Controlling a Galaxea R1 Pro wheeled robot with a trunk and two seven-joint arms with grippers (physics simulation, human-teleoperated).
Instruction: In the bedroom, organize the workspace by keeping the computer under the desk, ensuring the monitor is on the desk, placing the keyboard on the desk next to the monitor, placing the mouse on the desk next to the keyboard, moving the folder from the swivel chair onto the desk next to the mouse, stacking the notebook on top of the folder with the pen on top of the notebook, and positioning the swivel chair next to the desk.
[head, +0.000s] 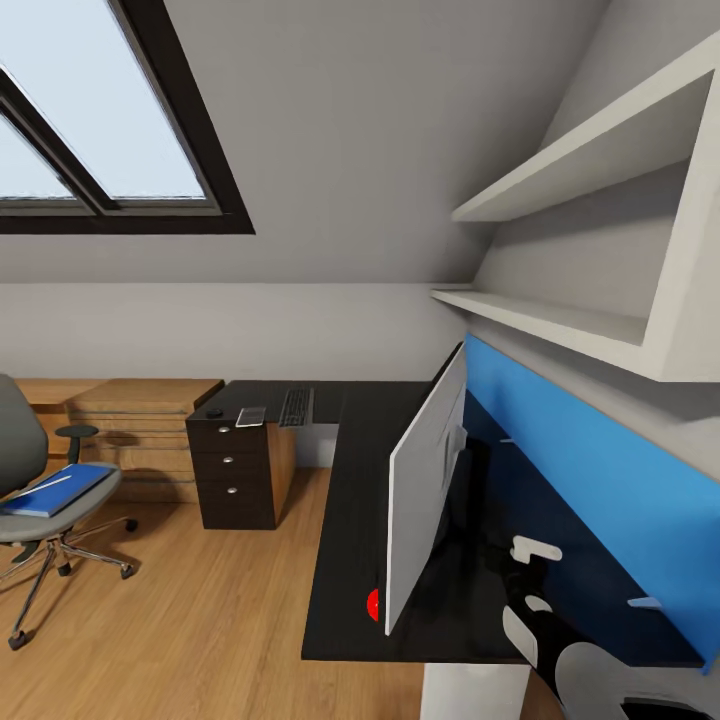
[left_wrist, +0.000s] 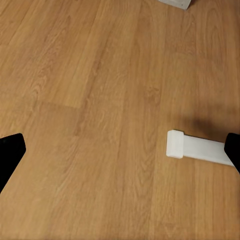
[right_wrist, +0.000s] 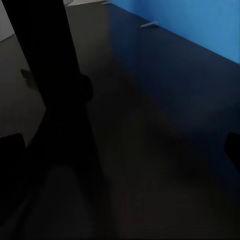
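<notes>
The black L-shaped desk fills the middle of the head view. On its near wing stands the monitor, seen edge-on from behind, with a red dot at its lower corner. The keyboard, a grey notebook and a small dark mouse lie on the far wing. The swivel chair at the left carries the blue folder with a thin whitish pen on it. My right gripper is open over the desk top beside the monitor's black stand. My left gripper hangs open above the floor. The computer is under the desk.
Black drawers sit under the far wing, with low wooden shelving behind. A blue back panel and white wall shelves run along the right. A white bar lies on the wooden floor.
</notes>
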